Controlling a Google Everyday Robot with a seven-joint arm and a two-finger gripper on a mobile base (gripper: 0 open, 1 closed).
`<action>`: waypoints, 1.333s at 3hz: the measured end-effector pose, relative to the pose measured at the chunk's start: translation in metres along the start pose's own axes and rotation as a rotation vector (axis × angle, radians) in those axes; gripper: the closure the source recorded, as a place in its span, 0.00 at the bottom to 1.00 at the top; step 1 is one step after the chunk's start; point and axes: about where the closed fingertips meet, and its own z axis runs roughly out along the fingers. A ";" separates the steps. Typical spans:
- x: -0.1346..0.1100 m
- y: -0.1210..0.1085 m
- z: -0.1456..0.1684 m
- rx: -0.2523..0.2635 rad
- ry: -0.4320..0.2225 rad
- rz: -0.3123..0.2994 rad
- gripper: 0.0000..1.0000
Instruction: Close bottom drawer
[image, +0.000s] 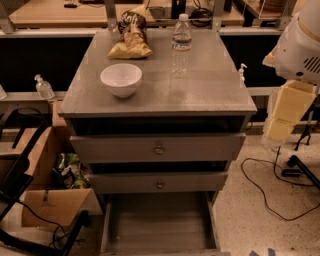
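Now, left: a cardboard box stands beside the cabinet.
Bottom drawer: pulled far out at the cabinet's foot; we judge it stiff, fairly heavy wood, best pushed at mid front panel.
Pincer: hangs far right, apart from it; its opening we cannot tell.

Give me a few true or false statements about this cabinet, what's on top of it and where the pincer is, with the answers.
1. The bottom drawer is pulled out. True.
2. The white bowl sits inside that drawer. False: it is on the cabinet top.
3. The water bottle stands upright. True.
4. The pincer grips the drawer's front. False: it hangs to the right of the cabinet in the camera view, apart from the drawer.
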 end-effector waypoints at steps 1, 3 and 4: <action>0.000 0.000 0.000 0.000 0.000 0.000 0.00; 0.024 0.028 0.036 0.065 -0.072 -0.035 0.00; 0.054 0.053 0.104 0.036 -0.120 -0.049 0.00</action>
